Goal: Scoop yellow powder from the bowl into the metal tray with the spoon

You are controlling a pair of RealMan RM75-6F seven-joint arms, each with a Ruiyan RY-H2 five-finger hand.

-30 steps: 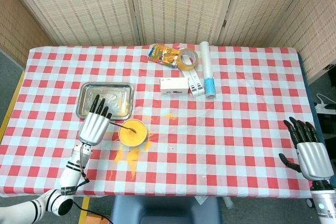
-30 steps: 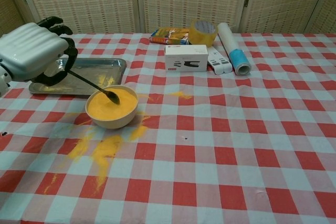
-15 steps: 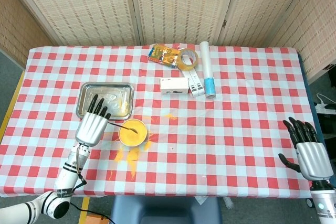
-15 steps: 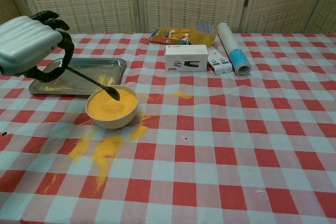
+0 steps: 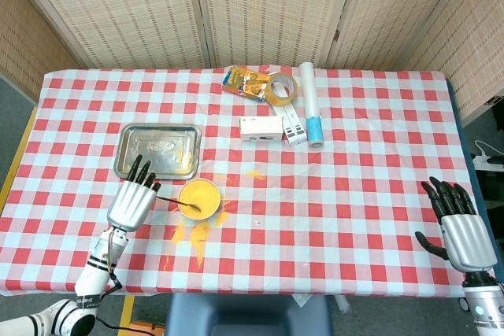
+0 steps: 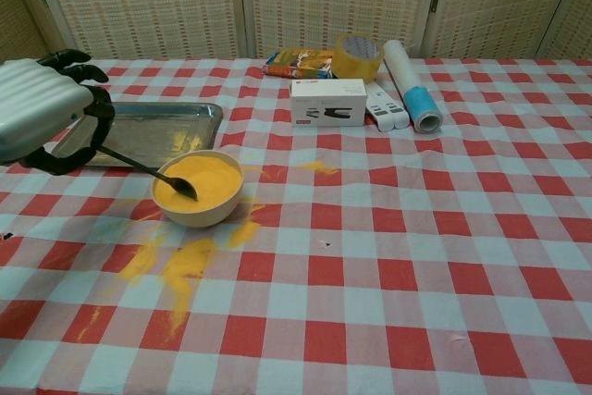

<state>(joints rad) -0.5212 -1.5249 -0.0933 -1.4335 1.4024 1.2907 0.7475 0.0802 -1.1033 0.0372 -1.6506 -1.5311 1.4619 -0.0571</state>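
Note:
A bowl full of yellow powder stands just in front of the metal tray, which has traces of powder on its floor. My left hand holds a dark spoon by its handle, left of the bowl. The spoon's scoop rests in the powder at the near left side of the bowl. My right hand hovers open near the table's front right corner, holding nothing.
Spilled yellow powder lies on the cloth in front of the bowl, and a small patch to its right. At the back stand a white box, a tape roll, a snack packet and a lint roller.
My left hand has drawn back toward the front left of the table and lowered. The spoon's scoop has slid from the bowl's middle to its near left side.

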